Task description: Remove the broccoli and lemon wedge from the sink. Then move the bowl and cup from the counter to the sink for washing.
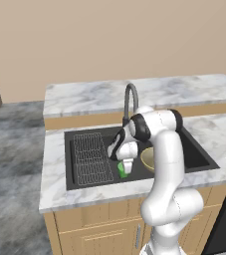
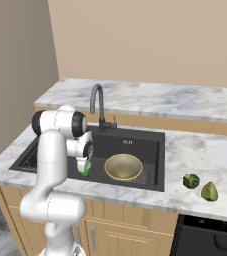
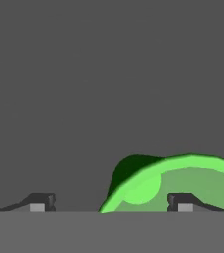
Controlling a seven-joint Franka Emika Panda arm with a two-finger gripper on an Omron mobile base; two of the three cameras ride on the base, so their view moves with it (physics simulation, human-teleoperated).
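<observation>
Reaching down into the sink [image 1: 194, 149], arm bent sharply at the elbow, gripper [image 3: 111, 201] pointing at the basin floor.

Jaws stand apart, released; the green cup [image 3: 172, 185] sits between the fingertips [image 3: 42, 201], one rim edge near the right tip. Bowl [image 2: 123, 166] rests in the basin beside the cup. Broccoli [image 2: 191, 180] and lemon wedge [image 2: 209, 191] lie on the marble counter [image 2: 195, 150], right of the sink. Beige wall behind.

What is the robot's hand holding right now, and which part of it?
Probably nothing. The gripper is open down in the sink, its fingertips spread wide; the cup's rim sits between them, but whether either touches it cannot be told.
</observation>
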